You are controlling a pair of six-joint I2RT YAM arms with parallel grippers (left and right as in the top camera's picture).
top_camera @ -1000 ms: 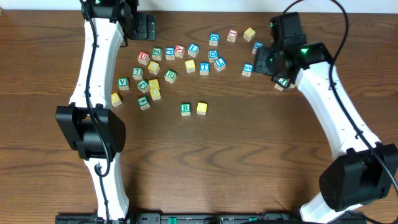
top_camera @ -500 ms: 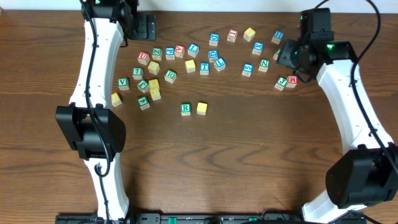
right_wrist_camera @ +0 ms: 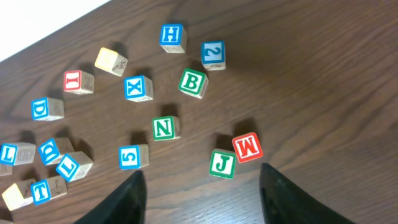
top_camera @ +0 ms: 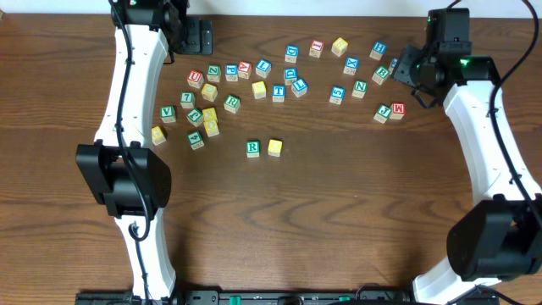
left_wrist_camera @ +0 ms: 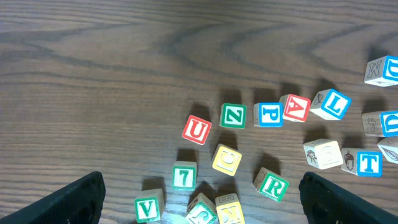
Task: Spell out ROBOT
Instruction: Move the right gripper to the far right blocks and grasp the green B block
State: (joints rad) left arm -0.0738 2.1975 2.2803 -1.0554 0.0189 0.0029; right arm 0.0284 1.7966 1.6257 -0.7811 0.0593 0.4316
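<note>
The left jaws and right jaws stand spread, empty. The green R sits just beside a yellow cube on the table; the green B lies ahead of the right jaws.

Seemingly a robotics lab: white left arm and right arm flank a wooden table

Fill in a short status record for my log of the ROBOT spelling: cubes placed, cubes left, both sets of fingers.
row so far: green R, yellow cube beside it
green B: loose on table, not held
blue T: loose on table, not held
left fingers: open, empty
right fingers: open, empty, above table near green B
</note>
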